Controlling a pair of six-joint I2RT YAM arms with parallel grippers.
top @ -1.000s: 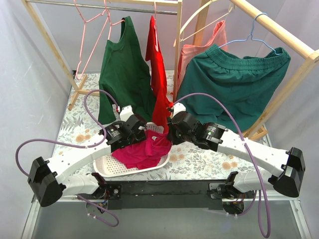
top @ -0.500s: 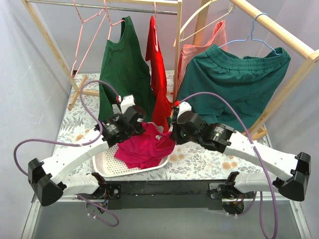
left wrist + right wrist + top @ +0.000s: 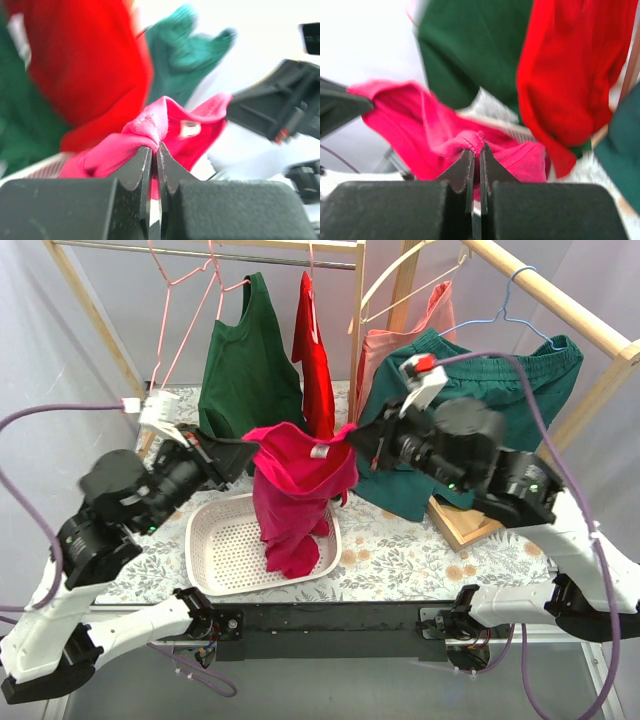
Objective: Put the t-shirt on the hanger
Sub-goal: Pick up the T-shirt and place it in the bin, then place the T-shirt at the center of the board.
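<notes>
The magenta-pink t-shirt (image 3: 296,490) hangs in the air above the white basket (image 3: 225,545), held at its neck edge by both grippers, white label facing up. My left gripper (image 3: 247,443) is shut on the shirt's left shoulder; its wrist view shows the t-shirt (image 3: 150,125) pinched between the jaws. My right gripper (image 3: 355,437) is shut on the right shoulder; its wrist view shows the neck edge of the t-shirt (image 3: 472,141) pinched. The pale-pink wire hanger (image 3: 185,300) hangs empty on the rail at the back left.
A dark green top (image 3: 245,365), a bright red garment (image 3: 315,350), a salmon garment (image 3: 385,350) and teal shorts (image 3: 480,400) hang from the wooden rack. A cream hanger (image 3: 400,280) and a light-blue hanger (image 3: 510,305) hang at the right. The rack's wooden foot stands under the right arm.
Both arms have risen from the basket and lifted the t-shirt out of it. The shirt now hangs stretched between the two grippers instead of lying bunched in the basket.
</notes>
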